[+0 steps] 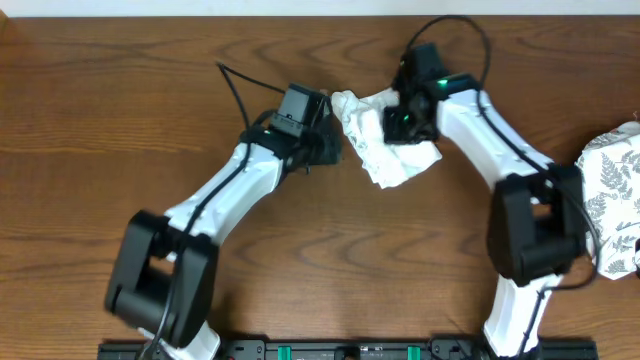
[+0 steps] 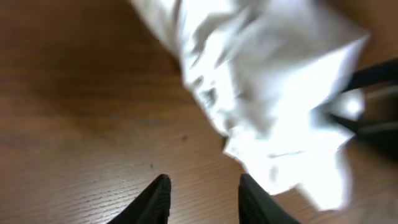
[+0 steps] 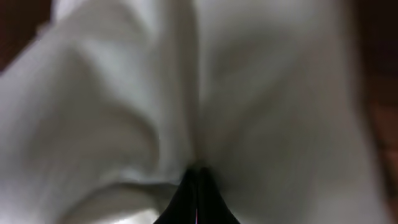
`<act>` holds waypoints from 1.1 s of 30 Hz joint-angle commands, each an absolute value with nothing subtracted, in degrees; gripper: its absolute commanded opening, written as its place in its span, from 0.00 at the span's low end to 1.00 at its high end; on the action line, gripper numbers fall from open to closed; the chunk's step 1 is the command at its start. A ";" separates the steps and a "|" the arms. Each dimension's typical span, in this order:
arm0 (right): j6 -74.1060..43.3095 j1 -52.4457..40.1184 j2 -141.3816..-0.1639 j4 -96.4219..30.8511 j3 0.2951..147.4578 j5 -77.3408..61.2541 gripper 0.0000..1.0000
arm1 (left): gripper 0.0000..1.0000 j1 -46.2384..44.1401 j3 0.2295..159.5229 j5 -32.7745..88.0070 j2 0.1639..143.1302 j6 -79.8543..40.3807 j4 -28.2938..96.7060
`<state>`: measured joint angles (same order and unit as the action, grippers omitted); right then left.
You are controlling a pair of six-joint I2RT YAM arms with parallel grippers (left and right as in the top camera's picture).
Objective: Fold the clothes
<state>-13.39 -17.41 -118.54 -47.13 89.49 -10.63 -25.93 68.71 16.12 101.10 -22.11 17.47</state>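
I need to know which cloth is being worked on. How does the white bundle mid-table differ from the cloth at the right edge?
The T-shirt is plain white; the fern cloth carries grey leaf prints. The T-shirt lies bunched mid-table; the fern cloth sits at the right edge, partly out of frame. The right end effector is shut on the T-shirt; no end effector is at the fern cloth. Both are crumpled white fabric.
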 commanded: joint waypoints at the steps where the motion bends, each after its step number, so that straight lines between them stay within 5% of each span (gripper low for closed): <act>1: -7.99 -18.63 -123.09 -48.75 89.41 -14.66 0.01 | 0.39 -26.02 68.49 13.89 99.20 -19.73 16.99; 11: -7.16 -18.48 -125.58 -49.80 89.52 -16.36 0.02 | 0.39 -27.09 68.49 14.63 100.66 -20.32 10.94; 21: -13.69 -13.65 -109.30 -49.95 89.52 -2.79 0.01 | 0.38 -33.08 68.49 18.63 100.68 -20.34 8.99; 33: -10.85 -11.68 -110.74 -53.54 88.38 -11.99 0.01 | 0.37 -35.88 68.49 10.83 107.83 -12.34 3.60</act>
